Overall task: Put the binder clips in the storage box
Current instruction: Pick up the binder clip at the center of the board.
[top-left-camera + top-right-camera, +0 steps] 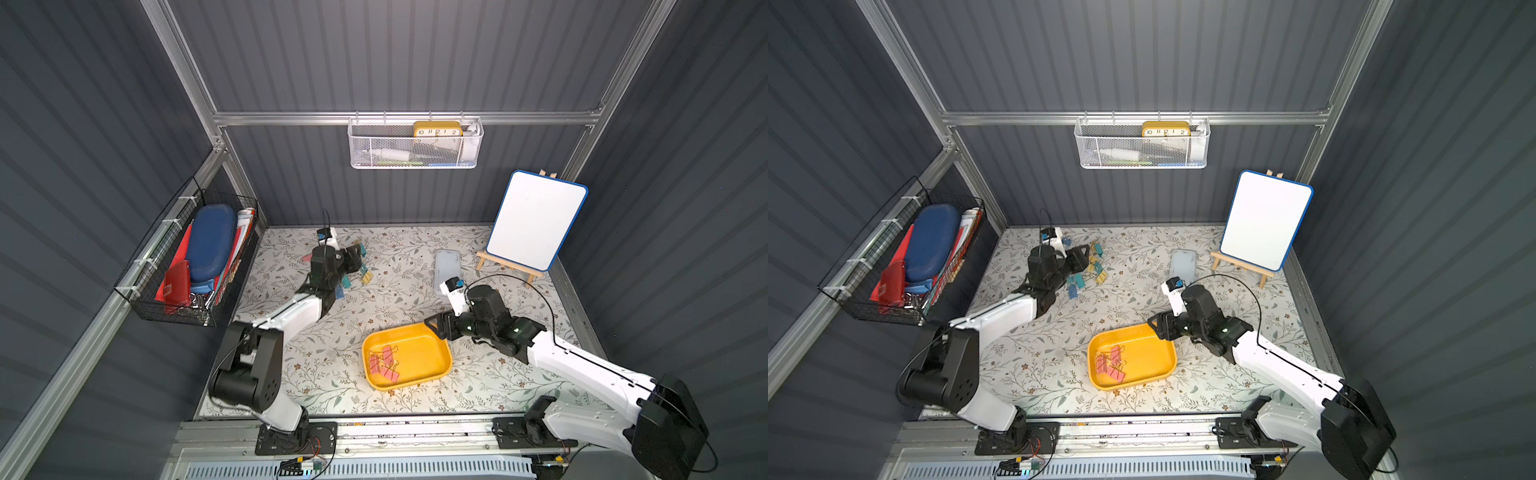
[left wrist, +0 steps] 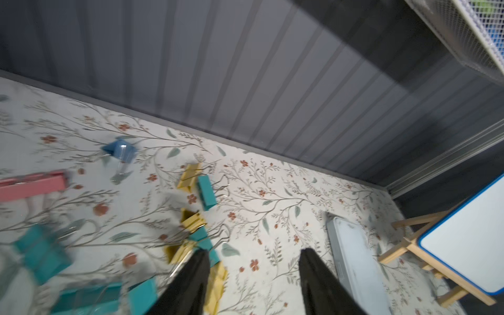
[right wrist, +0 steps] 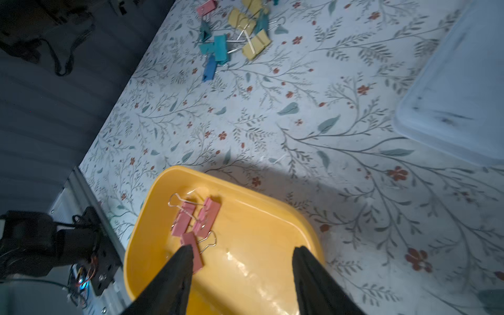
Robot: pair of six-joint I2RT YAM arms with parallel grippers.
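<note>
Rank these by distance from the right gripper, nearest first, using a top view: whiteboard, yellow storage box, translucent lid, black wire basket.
1. storage box, directly beneath the right gripper.
2. lid, on the table just beyond.
3. whiteboard, back right corner.
4. black wire basket, left wall.

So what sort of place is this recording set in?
Probably a staged office-desk corner inside a robot test cell: dark ribbed wall panels on an aluminium frame, a floral-covered tabletop, a small whiteboard on an easel, and a black wire basket of cases and folders hung on the wall.
</note>
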